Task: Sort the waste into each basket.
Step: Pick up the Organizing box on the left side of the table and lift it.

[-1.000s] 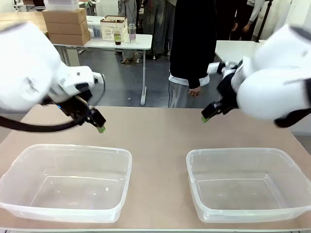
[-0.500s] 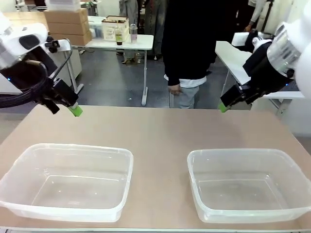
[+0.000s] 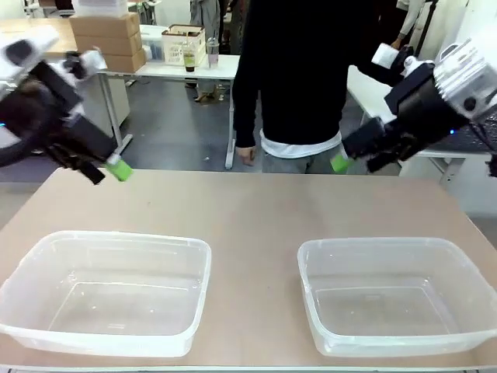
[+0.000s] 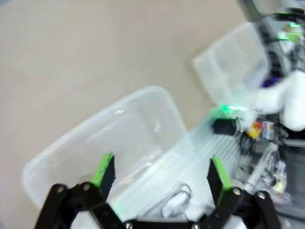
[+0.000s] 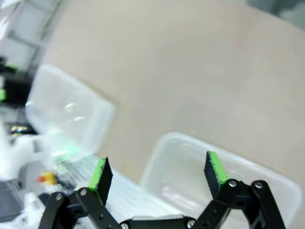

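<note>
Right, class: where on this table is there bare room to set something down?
Bare: the gap between left tub and right tub, and the far strip of table between them and the person. Crowded: the near half, where they sit.

This is a robotics lab in a large open room. A white robot arm reaches in from the left and another from the right over a tan work table. Behind it, on a grey floor, stand white tables bearing stacked cardboard boxes, a printed carton and a bottle. A person in a black top stands at the far edge, with other people farther back.
</note>
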`<state>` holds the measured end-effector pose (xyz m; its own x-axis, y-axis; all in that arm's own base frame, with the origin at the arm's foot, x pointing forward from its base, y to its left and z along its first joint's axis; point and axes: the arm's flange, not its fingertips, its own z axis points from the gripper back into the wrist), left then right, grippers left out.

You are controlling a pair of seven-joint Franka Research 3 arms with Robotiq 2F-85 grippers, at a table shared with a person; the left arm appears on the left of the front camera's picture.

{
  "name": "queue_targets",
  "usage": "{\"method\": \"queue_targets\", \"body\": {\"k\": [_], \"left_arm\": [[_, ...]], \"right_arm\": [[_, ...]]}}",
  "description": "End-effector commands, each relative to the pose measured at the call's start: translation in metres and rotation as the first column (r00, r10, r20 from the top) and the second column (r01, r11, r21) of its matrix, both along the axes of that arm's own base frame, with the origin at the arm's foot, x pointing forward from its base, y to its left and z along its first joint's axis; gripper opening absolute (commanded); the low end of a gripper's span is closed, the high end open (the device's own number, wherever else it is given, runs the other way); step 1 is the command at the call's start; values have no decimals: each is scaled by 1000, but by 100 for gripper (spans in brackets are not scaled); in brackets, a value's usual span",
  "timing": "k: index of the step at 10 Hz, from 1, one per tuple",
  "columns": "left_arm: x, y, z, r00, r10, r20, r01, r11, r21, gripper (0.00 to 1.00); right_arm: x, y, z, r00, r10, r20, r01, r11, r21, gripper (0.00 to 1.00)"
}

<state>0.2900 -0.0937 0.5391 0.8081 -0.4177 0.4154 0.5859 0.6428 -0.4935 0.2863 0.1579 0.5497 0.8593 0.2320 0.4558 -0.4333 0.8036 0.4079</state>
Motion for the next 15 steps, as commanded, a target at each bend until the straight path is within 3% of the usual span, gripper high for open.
{"method": "queue_targets", "body": {"k": [1, 3, 5, 6, 7, 8, 15], "left_arm": [[-20, 65, -7, 960, -171, -224, 48, 881, -470, 100], [-25, 116, -26, 915, -39, -401, -261, 701, -663, 100], [-23, 139, -36, 888, 81, -453, -427, 512, -745, 100], [-19, 144, -39, 857, 143, -496, -495, 499, -712, 100], [-24, 156, -18, 951, -42, -308, -181, 730, -659, 100], [-24, 156, -18, 951, -42, -308, -181, 730, -659, 100], [-24, 156, -18, 951, -42, -308, -181, 730, -659, 100]], "right_arm": [[-39, -60, -7, 981, -29, -191, 116, 879, 463, 100], [-62, -142, -7, 968, -193, -158, 248, 666, 703, 100], [-70, -180, -21, 941, -267, -207, 332, 612, 718, 100], [-70, -189, -31, 920, -307, -245, 387, 605, 696, 100], [-67, -191, -46, 864, -431, -260, 498, 653, 571, 100], [-30, -226, 59, 936, -270, -224, 347, 622, 702, 100], [-30, -226, 59, 936, -270, -224, 347, 622, 702, 100]]}}
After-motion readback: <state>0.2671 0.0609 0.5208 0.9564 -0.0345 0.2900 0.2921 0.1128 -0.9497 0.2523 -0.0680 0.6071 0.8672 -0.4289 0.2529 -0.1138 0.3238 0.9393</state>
